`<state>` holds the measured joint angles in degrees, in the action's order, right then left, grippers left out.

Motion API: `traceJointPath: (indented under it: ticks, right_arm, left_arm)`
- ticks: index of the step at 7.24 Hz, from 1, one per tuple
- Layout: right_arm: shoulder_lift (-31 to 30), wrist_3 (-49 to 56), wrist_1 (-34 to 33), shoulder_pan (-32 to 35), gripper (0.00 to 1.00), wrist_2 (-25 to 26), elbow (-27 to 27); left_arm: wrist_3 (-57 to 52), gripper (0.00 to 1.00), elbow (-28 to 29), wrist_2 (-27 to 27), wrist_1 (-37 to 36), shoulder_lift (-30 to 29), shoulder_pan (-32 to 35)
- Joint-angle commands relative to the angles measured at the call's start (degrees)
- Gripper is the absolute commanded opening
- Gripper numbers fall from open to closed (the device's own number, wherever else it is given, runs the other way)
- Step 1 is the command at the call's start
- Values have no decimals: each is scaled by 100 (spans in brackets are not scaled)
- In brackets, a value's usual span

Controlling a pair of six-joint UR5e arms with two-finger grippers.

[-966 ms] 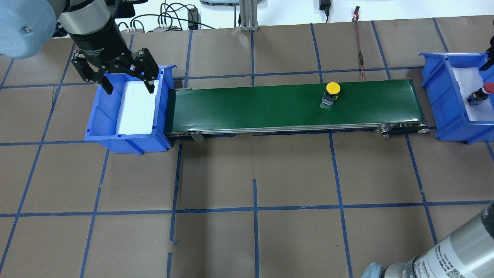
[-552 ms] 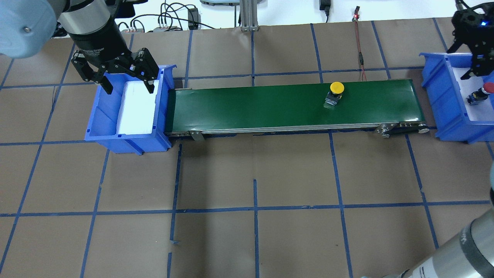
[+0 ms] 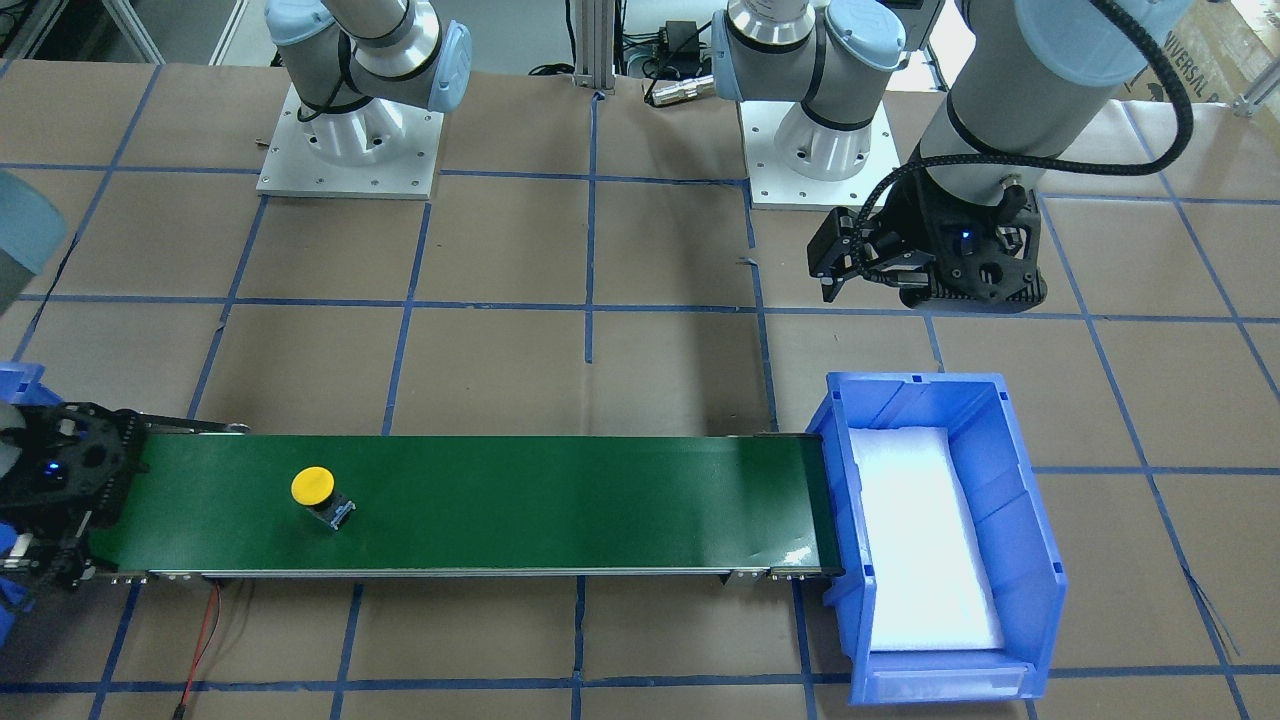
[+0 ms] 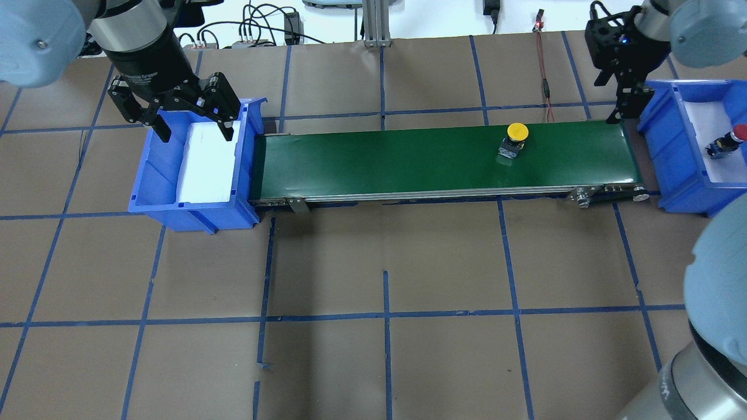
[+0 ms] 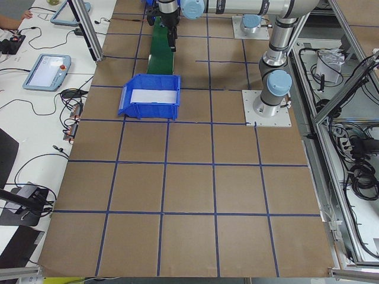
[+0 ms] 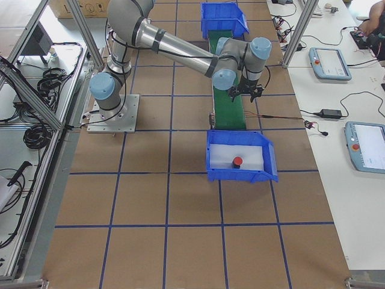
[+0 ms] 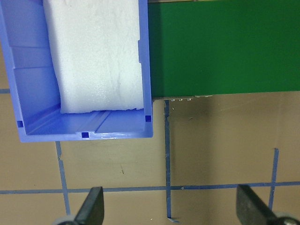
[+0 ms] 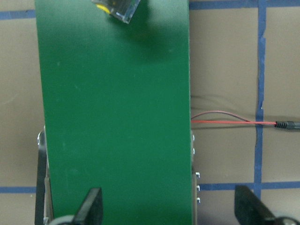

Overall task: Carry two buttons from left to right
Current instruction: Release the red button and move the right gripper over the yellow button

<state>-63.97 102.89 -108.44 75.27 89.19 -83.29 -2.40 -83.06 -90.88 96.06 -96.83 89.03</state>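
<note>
Overhead exterior: right gripper (image 4: 627, 108), jaws open, has left its bin (image 4: 662, 151) for the nearing yellow button (image 4: 517, 132); left gripper (image 4: 195, 133) jaws open too.

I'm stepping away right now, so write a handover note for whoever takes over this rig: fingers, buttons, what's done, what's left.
Left gripper: fingers open, holding nothing, above the left bin, which holds only white foam.
Right gripper: fingers open, empty, above the right end of the belt.
Red button: in the right bin. Done.
Yellow button: on the belt, toward its right end, not gripped.
Left to do: get the yellow button into the right bin.
</note>
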Motion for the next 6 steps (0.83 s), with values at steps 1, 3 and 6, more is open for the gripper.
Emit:
traceJointPath:
  ticks: [1,3,6]
  right_arm:
    - [-19,-548,-616,268,100,11,-573]
    - [-54,-787,-573,269,100,2,-706]
    - [-327,-902,-1036,269,100,11,-1250]
  left_arm:
    - [-6,100,0,0,1,-2,0]
    - [-6,100,0,-9,1,-2,0]
    - [-15,100,0,-9,9,7,0]
